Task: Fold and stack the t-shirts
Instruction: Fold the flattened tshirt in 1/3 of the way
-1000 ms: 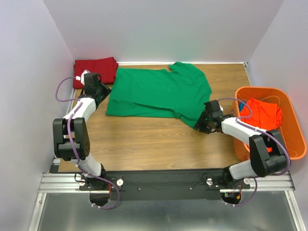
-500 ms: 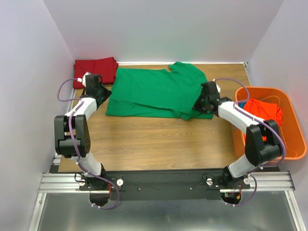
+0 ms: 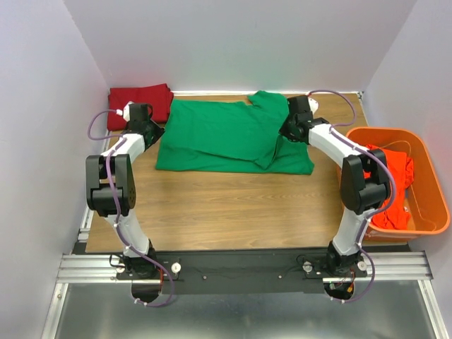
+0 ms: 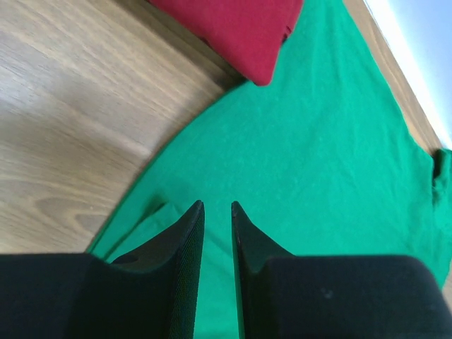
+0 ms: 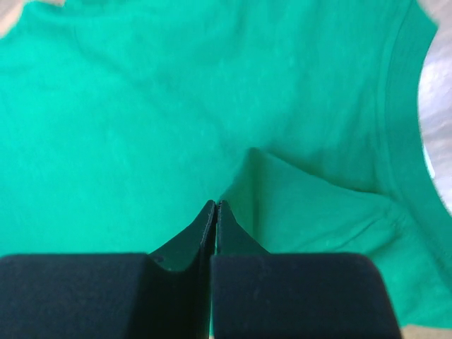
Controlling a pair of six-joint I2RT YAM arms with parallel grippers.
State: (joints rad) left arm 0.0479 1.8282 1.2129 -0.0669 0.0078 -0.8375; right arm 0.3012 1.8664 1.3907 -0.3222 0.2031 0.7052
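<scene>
Top external: I see the desk [image 3: 233, 212] with the green t-shirt [image 3: 219, 138] spread at back centre, right sleeve folded inward. Orange basket [image 3: 432, 191] on the right holds the orange-red t-shirt [image 3: 397, 169]. Folded dark red t-shirt [image 3: 141, 99] sits back-left. Right tool [image 5: 215, 205] is pinched on green cloth. Left tool [image 4: 215, 206] is slightly apart over the green hem.

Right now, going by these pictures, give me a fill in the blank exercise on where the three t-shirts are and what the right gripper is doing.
1. The green t-shirt lies spread on the ____.
2. The orange-red t-shirt sits inside the orange ____.
3. The dark red t-shirt lies folded at the table's far ____ corner.
4. The right gripper pinches a fold of the green t-shirt, its jaws ____.

Missing words: table; basket; left; shut.
</scene>
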